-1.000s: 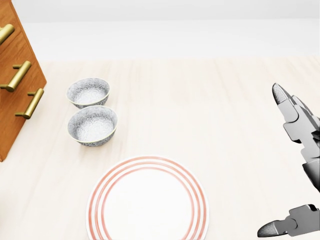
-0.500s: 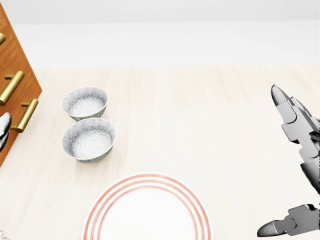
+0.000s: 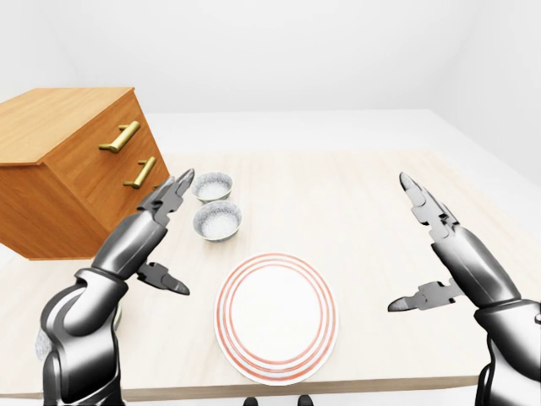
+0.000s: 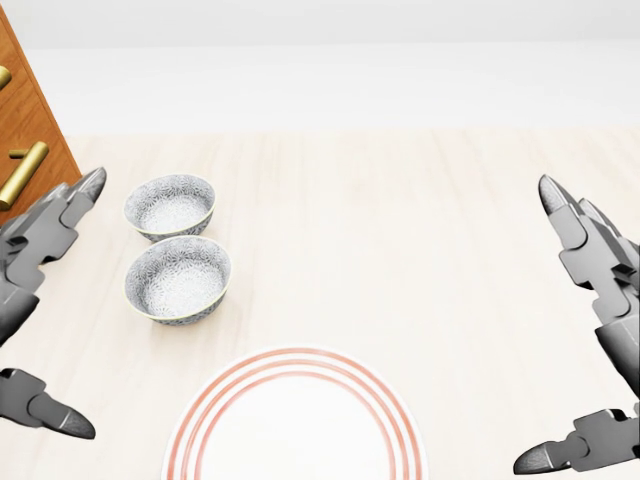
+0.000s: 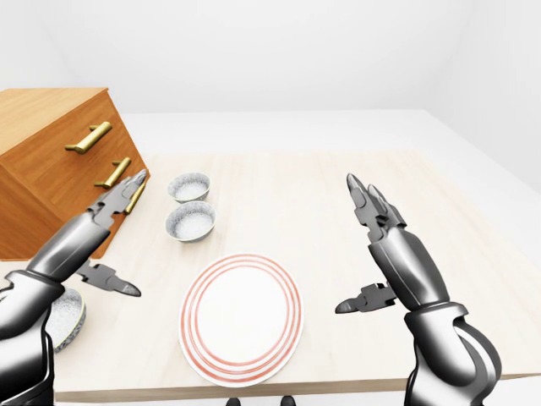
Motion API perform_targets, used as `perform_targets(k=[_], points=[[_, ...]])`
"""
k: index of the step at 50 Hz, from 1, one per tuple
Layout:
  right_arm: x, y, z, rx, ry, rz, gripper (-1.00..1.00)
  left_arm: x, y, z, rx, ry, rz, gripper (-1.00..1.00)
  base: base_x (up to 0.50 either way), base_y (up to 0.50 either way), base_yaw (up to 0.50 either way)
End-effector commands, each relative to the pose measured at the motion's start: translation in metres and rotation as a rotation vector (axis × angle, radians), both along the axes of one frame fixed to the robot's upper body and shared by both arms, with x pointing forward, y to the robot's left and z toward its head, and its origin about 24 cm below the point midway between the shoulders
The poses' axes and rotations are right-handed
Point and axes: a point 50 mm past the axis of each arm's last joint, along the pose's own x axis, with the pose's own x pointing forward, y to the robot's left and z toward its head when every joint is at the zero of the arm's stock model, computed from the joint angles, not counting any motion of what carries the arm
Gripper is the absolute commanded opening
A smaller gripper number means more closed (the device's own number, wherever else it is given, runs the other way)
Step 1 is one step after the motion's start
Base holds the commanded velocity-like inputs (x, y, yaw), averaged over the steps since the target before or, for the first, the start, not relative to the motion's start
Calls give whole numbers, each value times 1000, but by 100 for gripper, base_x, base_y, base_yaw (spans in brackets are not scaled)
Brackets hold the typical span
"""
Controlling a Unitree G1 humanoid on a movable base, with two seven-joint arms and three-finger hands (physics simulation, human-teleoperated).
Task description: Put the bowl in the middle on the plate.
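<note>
Left of centre in the head view, the middle bowl point(image 4: 178, 279) sits upright on the pale wood tabletop point(image 4: 430, 230). It is small and grey-speckled, holds nothing, and nothing touches it. Just above it in the frame, close by but with a gap between them, stands a far bowl point(image 4: 170, 205) of the same kind. A third bowl point(image 5: 66, 317) shows at the lower left of the right-eye view, partly hidden by the robot's left arm. Together the three bowls make a line down the left side of the tabletop.

Below and slightly right of the middle bowl lies the plate point(image 3: 276, 317). It is white with three thin red rings near its rim, and it is bare. A strip of tabletop separates it from the bowl.

At the left edge of the head view, left of the two upper bowls, the left hand point(image 3: 142, 230) hangs above the tabletop. It is released, with its fingers straight and its thumb spread wide, grasping nothing. The right hand point(image 3: 452, 249) mirrors it at the right edge, well apart from the bowls. It is equally released and holds nothing.

At the upper left of the left-eye view, a wooden chest point(image 3: 59, 182) with brass handles point(image 3: 124, 135) stands on the tabletop, near the bowls.
</note>
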Motion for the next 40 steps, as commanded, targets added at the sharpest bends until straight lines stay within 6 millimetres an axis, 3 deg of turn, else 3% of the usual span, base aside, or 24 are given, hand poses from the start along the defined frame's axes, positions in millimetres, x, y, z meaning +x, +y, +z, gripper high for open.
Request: perform_targets(k=[1,24,40], points=[[1,0,-2,2,10,-2,100,15,-4,10,112,-14,12,100,0,0,0],[1,1,-1,-6,5,0,100,44,1,9,234,26,84,100,0,0,0],[2,0,-2,-4,13,0,100,78,-17,26,259,17,22,100,0,0,0]])
